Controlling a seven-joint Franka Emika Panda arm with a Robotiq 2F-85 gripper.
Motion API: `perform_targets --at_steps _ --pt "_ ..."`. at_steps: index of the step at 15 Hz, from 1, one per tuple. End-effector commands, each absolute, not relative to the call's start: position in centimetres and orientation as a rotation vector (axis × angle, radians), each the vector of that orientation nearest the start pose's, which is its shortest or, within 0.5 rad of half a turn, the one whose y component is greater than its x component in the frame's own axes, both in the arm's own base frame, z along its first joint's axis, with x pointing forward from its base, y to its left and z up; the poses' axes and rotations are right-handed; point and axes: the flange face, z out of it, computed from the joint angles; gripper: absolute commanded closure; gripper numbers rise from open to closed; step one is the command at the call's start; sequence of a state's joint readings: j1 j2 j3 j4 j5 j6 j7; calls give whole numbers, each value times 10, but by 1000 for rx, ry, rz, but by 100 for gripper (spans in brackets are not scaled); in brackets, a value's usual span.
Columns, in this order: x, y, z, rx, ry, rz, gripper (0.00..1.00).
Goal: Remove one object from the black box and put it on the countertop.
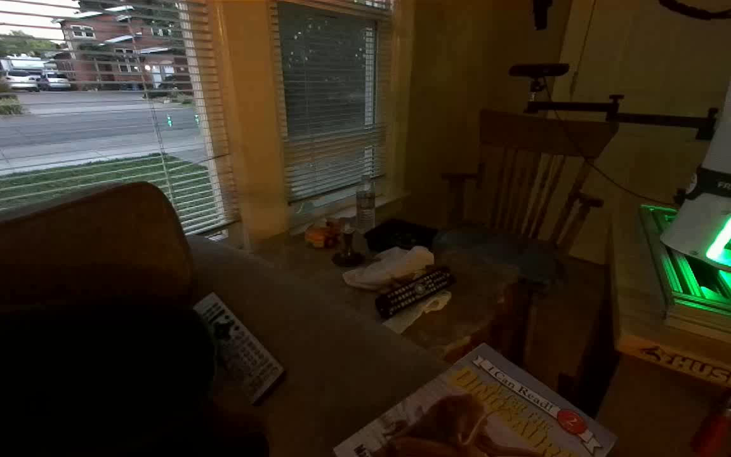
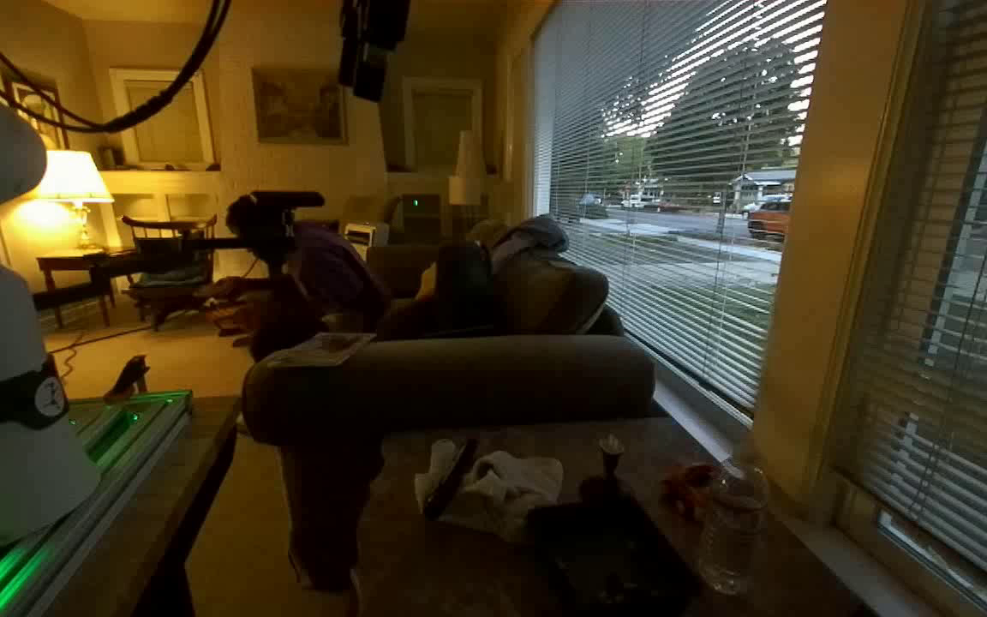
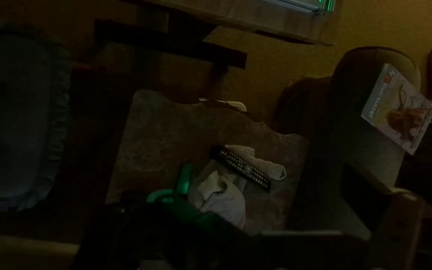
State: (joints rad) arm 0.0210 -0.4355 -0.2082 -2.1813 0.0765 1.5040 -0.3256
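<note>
The black box (image 1: 377, 238) is low and open-topped and stands on the countertop (image 1: 473, 289) near the window. In an exterior view the box (image 2: 579, 516) shows its dark inside; faint shapes lie in it, too dim to name. The brown countertop also shows in the wrist view (image 3: 159, 138), where I cannot make out the box in the dark area at the gripper. My gripper (image 3: 276, 187) is open, its two fingers wide apart with nothing between them. In both exterior views only its dark lower end (image 1: 540, 15) (image 2: 373, 51) hangs at the top edge, high above the countertop.
A white cloth (image 1: 391, 266) and a black remote (image 1: 415, 291) lie beside the box. A dark candlestick (image 2: 605, 467), an orange toy (image 2: 687, 488) and a clear bottle (image 2: 732, 531) stand around it. The couch arm (image 2: 451, 377) and a wooden chair (image 1: 530, 146) flank the countertop.
</note>
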Motion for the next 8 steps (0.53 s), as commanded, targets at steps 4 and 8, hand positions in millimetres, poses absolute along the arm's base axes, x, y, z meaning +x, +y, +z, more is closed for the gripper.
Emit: perform_targets --at_steps 4,8 --pt "389 -76 541 -2897 -238 298 0" --pt "404 -74 527 -2915 -144 236 0"
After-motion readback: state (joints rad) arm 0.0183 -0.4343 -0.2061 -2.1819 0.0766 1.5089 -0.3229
